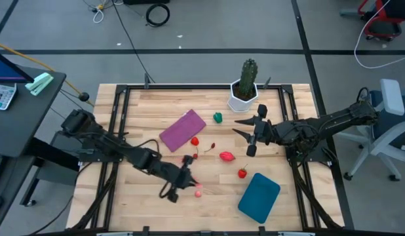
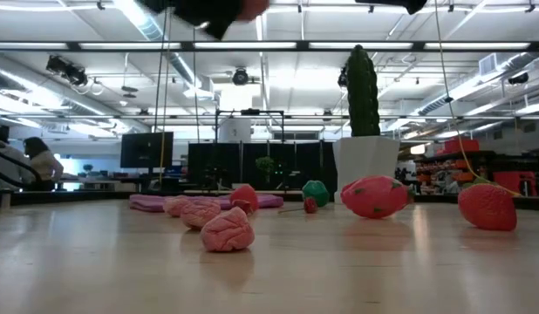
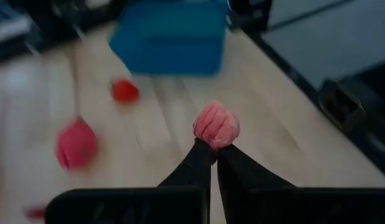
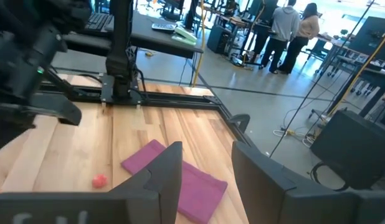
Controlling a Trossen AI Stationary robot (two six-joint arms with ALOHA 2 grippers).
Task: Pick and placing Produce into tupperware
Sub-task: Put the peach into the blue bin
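Left gripper (image 3: 212, 148): closed on a pink wrinkled produce piece (image 3: 216, 125), pinched at the fingertips; in the high view it sits at the table's front centre-left (image 1: 187, 178)
Right gripper (image 1: 250, 133): fingers part-way open, nothing between them; held above the table's right half, near the cactus pot
Held piece: clear of the boards in the left wrist view, with the tupperware ahead of it
Tupperware (image 1: 259, 196): teal, shallow, at the front right of the table; interior shows no produce
Loose produce: large red-pink piece (image 1: 227, 156) at mid-table; red strawberry (image 1: 242, 173) just beside the tupperware's far corner; green piece (image 1: 218, 117) near the cactus pot; small red piece (image 1: 195, 141) at the purple cloth's edge; pink lumps (image 2: 227, 231) lie at the front in the low view
Purple cloth (image 1: 182, 129): flat, left of centre
Cactus (image 1: 248, 77): upright in white pot, at the far edge
Background: people standing beyond the table in the right wrist view
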